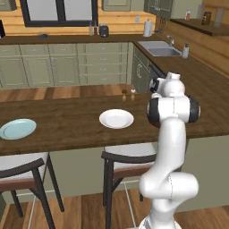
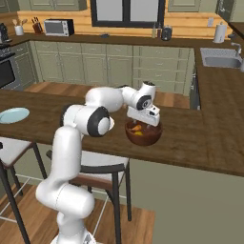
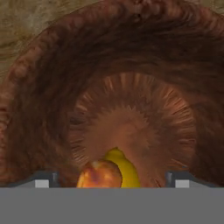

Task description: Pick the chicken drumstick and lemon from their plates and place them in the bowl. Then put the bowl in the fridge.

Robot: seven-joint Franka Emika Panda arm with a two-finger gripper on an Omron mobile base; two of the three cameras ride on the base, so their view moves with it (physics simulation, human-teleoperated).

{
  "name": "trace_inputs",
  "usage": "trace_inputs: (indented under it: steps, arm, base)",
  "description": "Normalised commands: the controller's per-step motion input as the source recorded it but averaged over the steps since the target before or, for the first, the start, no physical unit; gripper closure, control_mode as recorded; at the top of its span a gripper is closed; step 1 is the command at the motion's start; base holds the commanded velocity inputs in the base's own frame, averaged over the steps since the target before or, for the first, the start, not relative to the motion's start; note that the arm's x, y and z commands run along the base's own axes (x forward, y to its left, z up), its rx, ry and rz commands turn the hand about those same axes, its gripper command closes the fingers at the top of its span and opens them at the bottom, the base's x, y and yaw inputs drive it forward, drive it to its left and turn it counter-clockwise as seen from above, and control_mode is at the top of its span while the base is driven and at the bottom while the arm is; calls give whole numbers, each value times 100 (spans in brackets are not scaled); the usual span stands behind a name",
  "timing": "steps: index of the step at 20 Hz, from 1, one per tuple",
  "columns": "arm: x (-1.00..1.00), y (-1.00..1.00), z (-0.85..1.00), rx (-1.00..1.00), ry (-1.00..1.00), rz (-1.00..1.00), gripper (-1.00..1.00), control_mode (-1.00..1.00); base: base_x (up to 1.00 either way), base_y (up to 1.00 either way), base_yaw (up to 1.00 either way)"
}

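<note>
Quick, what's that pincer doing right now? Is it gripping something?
Pincer: open, holding nothing; its tips stand wide apart over the bowl, where the drumstick and lemon lie.

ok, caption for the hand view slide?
Open gripper poised over the wooden bowl, chicken drumstick and lemon touching inside.

The gripper [image 2: 144, 125] hangs right over the bowl [image 2: 151, 137], so straight below it the way is blocked by the bowl's dark wall and by the chicken drumstick [image 3: 99, 175] and the lemon [image 3: 124, 168] lying touching on the bowl's floor. The rest of the bowl's floor ahead of the fingertips [image 3: 43, 179] is bare. Beside the bowl, the wooden surface [image 2: 209, 143] lies open towards the sink [image 2: 221, 59].
</note>
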Motion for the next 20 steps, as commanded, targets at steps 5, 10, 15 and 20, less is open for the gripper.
trace_inputs:
  steps: [5,10,15,20]
  arm:
    - [-52,-10,44,-1,-7,-23,-100,-100]
    - [-67,-32,2,0,0,-32,-100,-100]
    - [-12,-36,-6,0,0,-24,-100,-100]
    - [0,-22,-18,0,0,-4,-100,-100]
  base:
    - [0,0,0]
    - [0,0,0]
    - [0,0,0]
    - [0,0,0]
